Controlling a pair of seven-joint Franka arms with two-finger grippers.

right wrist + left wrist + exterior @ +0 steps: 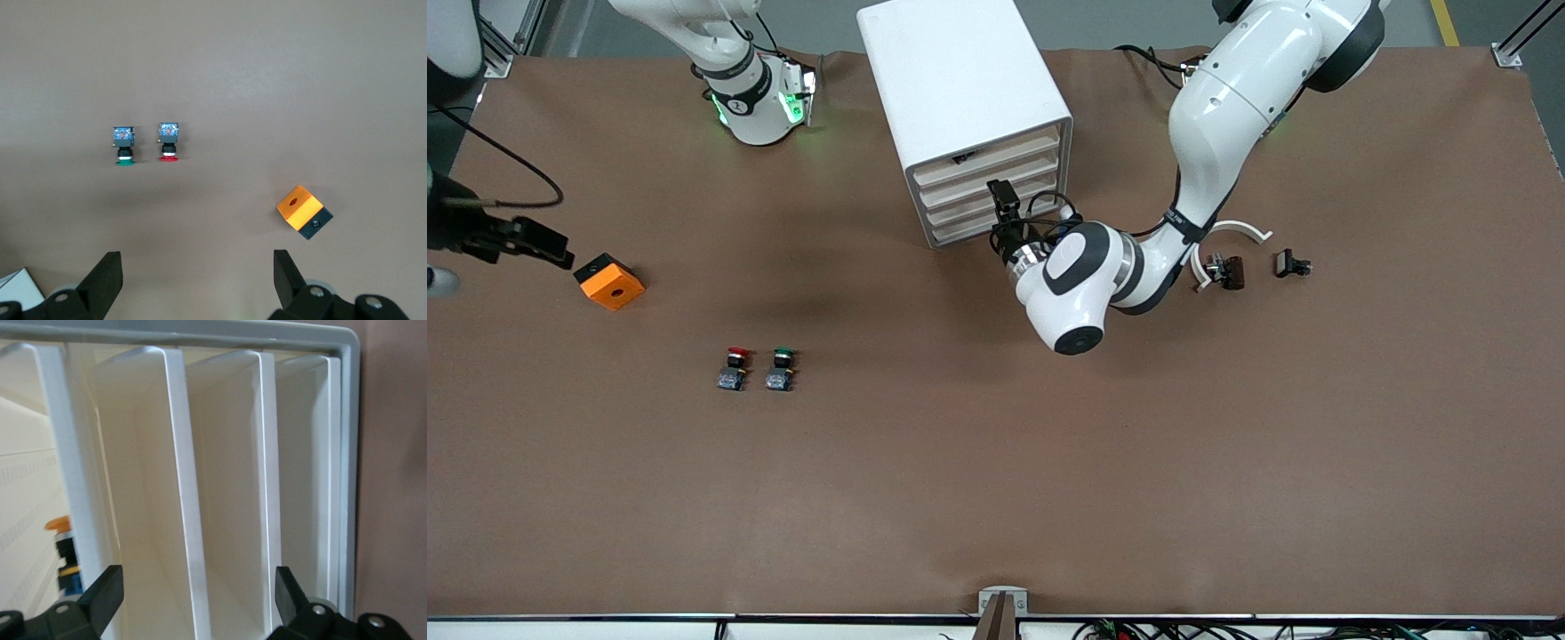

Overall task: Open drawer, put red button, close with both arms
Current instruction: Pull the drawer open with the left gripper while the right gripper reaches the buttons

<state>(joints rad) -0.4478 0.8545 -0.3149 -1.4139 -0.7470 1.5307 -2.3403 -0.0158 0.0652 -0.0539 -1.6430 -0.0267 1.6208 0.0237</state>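
Note:
The white four-drawer cabinet [960, 80] stands at the table's robot side. Its second-from-top drawer [996, 178] is shut. In the left wrist view the drawer's pale front [180, 487] fills the middle. My left gripper [1000, 194] is open and empty right in front of the drawer fronts; in the left wrist view [197, 593] its fingers straddle the second and third fronts without touching. The red button [735, 360] lies on the table beside the green button [783, 360]. My right gripper [547, 247] is open and empty, held high over the table, looking down on the red button [169, 143].
An orange and black box [609, 282] sits toward the right arm's end and shows in the right wrist view [303, 211]. An orange-capped part [60, 547] shows inside the top drawer slot. A white curved piece [1227, 233] and small dark parts [1291, 264] lie toward the left arm's end.

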